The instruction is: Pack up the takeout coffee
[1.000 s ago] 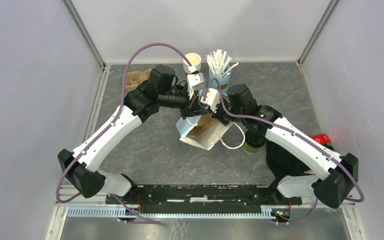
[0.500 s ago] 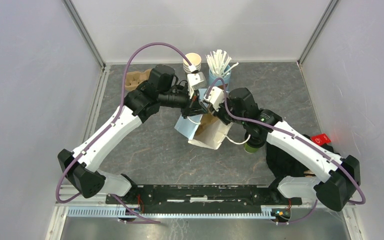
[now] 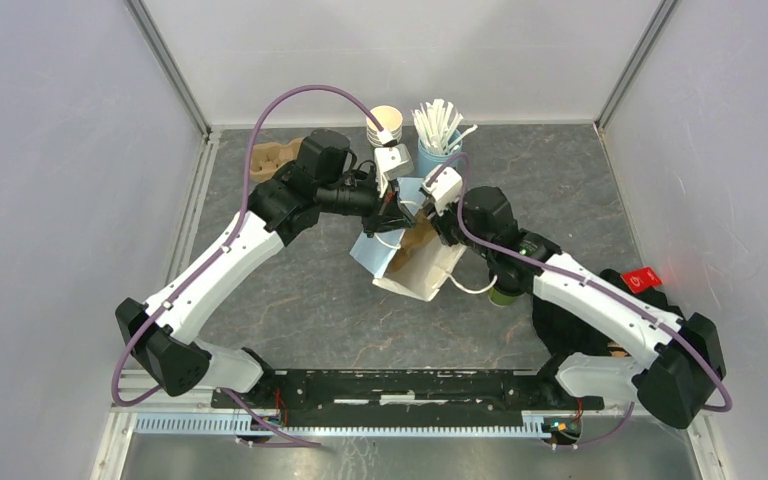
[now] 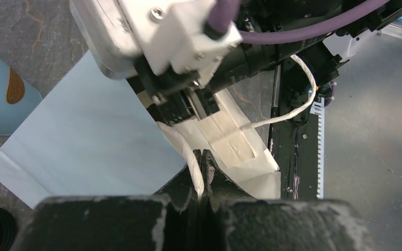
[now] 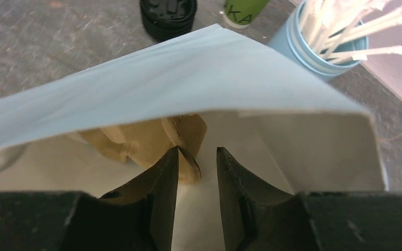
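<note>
The takeout coffee, a green cup with a black lid, stands on the table right of the bag, partly under my right forearm. A white and pale blue paper bag lies tilted at the centre with its mouth toward my right arm. My left gripper is shut on the bag's white rope handle and holds the mouth up. A brown cardboard cup carrier sits inside the bag. My right gripper is in the bag's mouth, open, with the carrier's edge against its left finger.
At the back stand a stack of lidless cups and a blue tin of stirrers. Black lids lie near them. More brown carriers sit back left. A red item and a black object are on the right.
My right gripper's jaws have opened and let go of the brown carrier inside the bag. The bag has shifted slightly. My left gripper has kept its hold on the handle.
</note>
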You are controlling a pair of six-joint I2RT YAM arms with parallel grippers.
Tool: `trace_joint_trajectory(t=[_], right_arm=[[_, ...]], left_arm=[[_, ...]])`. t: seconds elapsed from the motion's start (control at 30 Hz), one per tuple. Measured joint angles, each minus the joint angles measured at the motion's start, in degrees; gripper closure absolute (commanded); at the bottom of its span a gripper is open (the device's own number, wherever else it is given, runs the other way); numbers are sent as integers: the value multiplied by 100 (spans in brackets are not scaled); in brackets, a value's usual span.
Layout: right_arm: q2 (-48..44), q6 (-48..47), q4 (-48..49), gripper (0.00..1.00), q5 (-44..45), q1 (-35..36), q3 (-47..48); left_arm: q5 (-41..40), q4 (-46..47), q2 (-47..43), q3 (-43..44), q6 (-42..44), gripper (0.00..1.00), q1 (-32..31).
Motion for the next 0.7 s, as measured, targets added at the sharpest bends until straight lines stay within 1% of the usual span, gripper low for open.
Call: trace_joint_trajectory(t=[0.07, 0.23, 0.4, 0.53, 0.7], right_arm=[[48, 179, 208, 57, 236, -2, -70], [413, 682, 752, 53, 726, 0, -83], [581, 874, 699, 52, 885, 0, -61], [468, 951, 570, 43, 791, 52, -7], [310, 1163, 822, 45, 1014, 90, -68]], left_arm=[[-2, 0, 0, 0, 0, 98, 0], [-15, 0, 0, 0, 0, 98, 0], [-28, 0, 0, -9, 2, 98, 0], [-28, 4, 0, -48, 2, 98, 0], [-26, 7, -7, -61, 2, 98, 0]])
